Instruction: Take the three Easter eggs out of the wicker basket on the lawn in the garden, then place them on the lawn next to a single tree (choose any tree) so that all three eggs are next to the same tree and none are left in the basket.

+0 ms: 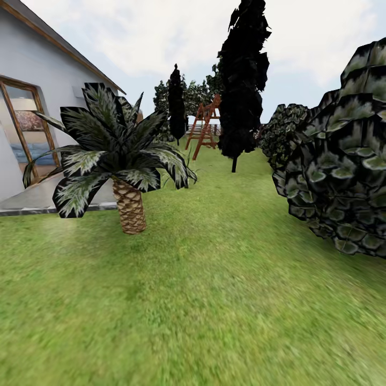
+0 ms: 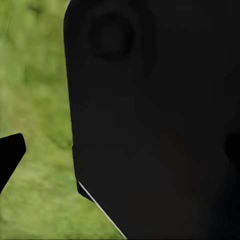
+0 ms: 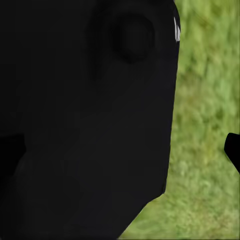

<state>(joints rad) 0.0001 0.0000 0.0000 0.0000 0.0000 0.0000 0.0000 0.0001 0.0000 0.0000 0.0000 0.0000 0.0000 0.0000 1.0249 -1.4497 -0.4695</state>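
Observation:
The lawn spreads green and blurry across the head view, running from close by toward the back of the garden. The Easter eggs and the wicker basket are out of view. In the left wrist view, my left gripper stands open, one dark fingertip showing over grass and a black part of my own body behind the gap. In the right wrist view, my right gripper is open too, its fingertip over grass. Nothing is held in either one.
A short palm with a scaly trunk stands left of centre. Behind it are a white house and a paved strip. A large dark bush crowds the right. A thin-stemmed dark cypress and a wooden frame stand farther back.

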